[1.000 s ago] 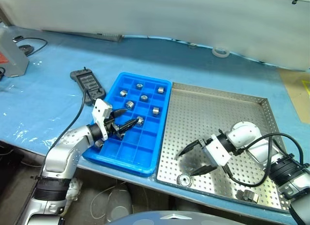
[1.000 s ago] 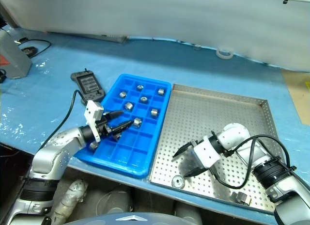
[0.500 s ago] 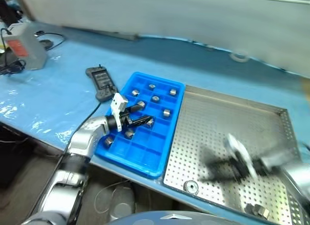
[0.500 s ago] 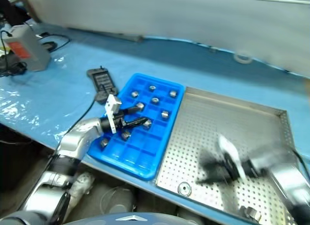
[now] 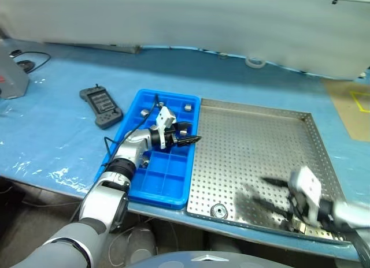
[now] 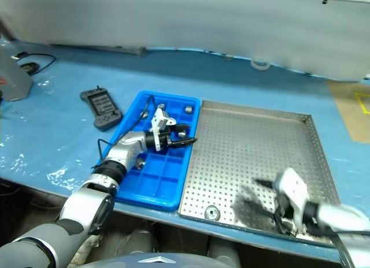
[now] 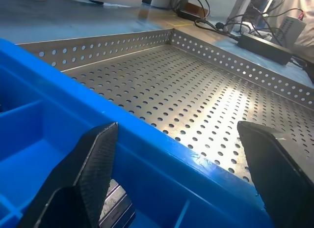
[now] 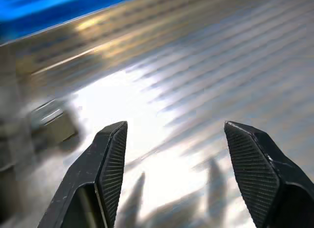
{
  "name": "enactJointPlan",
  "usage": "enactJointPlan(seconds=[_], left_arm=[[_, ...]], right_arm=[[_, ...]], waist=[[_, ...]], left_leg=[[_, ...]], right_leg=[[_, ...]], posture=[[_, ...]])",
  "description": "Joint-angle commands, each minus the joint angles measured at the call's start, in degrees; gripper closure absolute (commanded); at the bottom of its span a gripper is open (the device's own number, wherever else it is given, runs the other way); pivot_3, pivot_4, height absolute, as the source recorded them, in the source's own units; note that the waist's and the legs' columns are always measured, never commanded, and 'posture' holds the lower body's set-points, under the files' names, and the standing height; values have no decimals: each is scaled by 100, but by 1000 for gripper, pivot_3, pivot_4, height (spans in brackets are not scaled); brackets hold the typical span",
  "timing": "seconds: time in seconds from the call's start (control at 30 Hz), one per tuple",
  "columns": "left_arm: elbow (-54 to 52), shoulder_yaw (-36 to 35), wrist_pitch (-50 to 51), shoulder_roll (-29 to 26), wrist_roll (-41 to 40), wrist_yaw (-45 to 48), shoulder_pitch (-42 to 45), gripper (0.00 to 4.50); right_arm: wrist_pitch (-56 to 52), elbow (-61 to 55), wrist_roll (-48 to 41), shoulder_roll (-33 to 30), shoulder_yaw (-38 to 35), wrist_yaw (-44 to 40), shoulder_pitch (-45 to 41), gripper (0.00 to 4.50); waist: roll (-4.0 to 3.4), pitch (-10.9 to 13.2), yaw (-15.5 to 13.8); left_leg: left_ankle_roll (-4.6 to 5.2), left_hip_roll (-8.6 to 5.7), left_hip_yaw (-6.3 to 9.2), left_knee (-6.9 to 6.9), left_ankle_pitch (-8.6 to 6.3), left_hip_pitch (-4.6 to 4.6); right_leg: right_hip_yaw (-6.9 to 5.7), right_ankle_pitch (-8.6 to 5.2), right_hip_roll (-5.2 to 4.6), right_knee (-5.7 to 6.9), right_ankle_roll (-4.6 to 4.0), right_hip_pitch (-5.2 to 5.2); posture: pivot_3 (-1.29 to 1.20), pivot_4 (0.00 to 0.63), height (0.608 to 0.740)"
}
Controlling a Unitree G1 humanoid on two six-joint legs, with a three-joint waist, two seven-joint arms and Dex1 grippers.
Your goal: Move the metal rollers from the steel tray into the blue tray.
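Observation:
The blue tray (image 5: 151, 174) lies left of the steel tray (image 5: 260, 135), their rims touching. A few metal rollers (image 5: 143, 112) rest in the blue tray's far compartments. My left gripper (image 5: 191, 134) reaches level across the blue tray with its tips over the rim by the steel tray. It is open and empty, as the left wrist view (image 7: 176, 132) shows. One roller (image 5: 218, 210) lies at the steel tray's near edge. Another roller (image 8: 53, 121) sits beside my right gripper (image 5: 270, 193), which is open and low over the tray's near right part.
A black handset (image 5: 101, 107) lies on the light-blue cover left of the blue tray. A white tape ring (image 5: 253, 63) sits by the back wall. A grey device (image 5: 8, 80) and cables occupy the far left. The table's front edge runs just below both trays.
The head camera has shifted. My left gripper has moved right across the blue tray to its rim by the steel tray. My right gripper has swung toward the steel tray's near right corner. Both stay open.

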State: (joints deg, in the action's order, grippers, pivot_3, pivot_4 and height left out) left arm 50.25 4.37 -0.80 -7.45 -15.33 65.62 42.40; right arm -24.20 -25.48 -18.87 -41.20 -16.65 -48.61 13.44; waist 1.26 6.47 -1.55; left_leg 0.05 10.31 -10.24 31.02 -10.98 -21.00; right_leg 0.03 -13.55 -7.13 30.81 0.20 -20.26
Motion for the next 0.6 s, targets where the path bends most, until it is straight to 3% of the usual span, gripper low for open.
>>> enactJointPlan(seconds=[0.03, 0.2, 0.37, 0.6], left_arm=[[-117, 36, 100, 166, 24, 114, -69, 429], [-676, 64, 417, 118, 16, 119, -225, 429], [-1016, 56, 548, 122, 7, 84, -356, 429], [-1970, -102, 1373, 59, -666, 665, -148, 429]], right_arm=[[-516, 380, 404, 7, -154, 1144, -1136, 1203], [-1266, 80, 125, 252, -278, 1675, -1607, 1203], [-2495, -364, -637, 935, -746, 2457, -2029, 1203], [-2698, -68, -716, 1675, -1120, 3578, -2804, 1203]], waist=[[-8, -1, -15], [-13, -4, -96], [-31, 5, -45], [-29, 38, 6]], left_leg=[[10, -21, -1, -3, 1, -10], [52, -20, 6, -8, 11, -21], [65, -17, 6, -6, 3, -48], [25, -20, -4, -11, 7, -26]], right_leg=[[4, 7, -9, 6, -6, -3], [9, 9, -8, 19, -15, 18], [4, 7, -8, 6, -18, -7], [9, 6, -7, 6, -21, -7]], posture=[[-262, 150, 740], [-271, 150, 740], [-274, 150, 740], [-274, 150, 740]])
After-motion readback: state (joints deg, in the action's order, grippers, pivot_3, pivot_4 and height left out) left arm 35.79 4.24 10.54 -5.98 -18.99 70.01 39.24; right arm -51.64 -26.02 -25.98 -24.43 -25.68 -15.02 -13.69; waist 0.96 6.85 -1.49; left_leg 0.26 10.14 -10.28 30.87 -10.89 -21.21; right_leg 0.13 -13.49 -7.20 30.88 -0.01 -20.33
